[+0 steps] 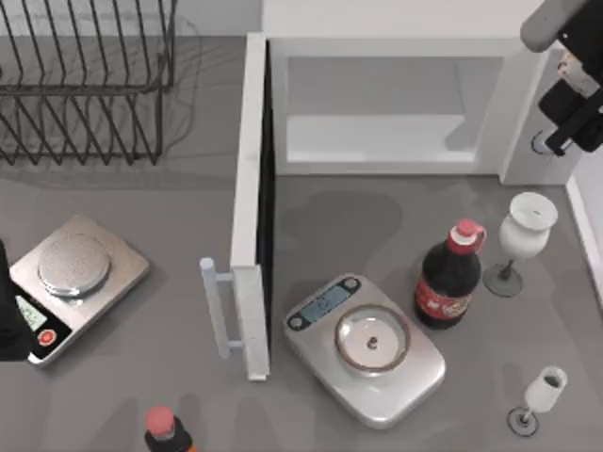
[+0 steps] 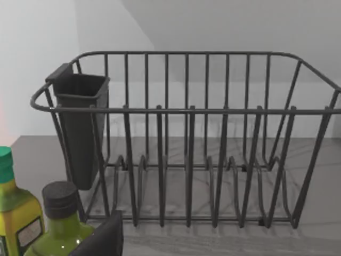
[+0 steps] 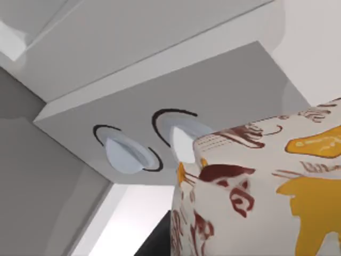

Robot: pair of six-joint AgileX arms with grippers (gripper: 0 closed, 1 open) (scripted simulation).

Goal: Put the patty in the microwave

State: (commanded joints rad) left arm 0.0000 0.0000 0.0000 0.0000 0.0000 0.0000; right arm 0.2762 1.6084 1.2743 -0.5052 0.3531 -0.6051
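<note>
At the far right of the desk [image 1: 170, 217], the right tool [image 1: 573, 113] hangs high beside the microwave [image 1: 396, 19], close to its grey panel with the two dials [image 3: 130, 152]. The patty [image 3: 256, 197] is, as I judge it, the white box printed with red and yellow drawings. In the right wrist view it sits very near the camera and just in front of those dials, off the desk. This suggests that the tool carries it, but the grip itself is hidden, so I cannot tell if the tool is closed on it or not. The door [image 1: 250, 207] stands fully open to the left and the cavity [image 1: 377, 104] looks bare. The main danger, I think, is the position: the box faces the panel and not the opening. A straight push forward would strike the dials or the frame and could knock the box loose. The box must first go sideways to the left. If it also goes low, the arm may brush the wine glass [image 1: 523, 235] or the cola bottle [image 1: 450, 278] that stand in front of the microwave, and both look easy to tip. The left tool [image 1: 9, 315] is parked at the left edge of the desk; whether it is open I cannot tell.
</note>
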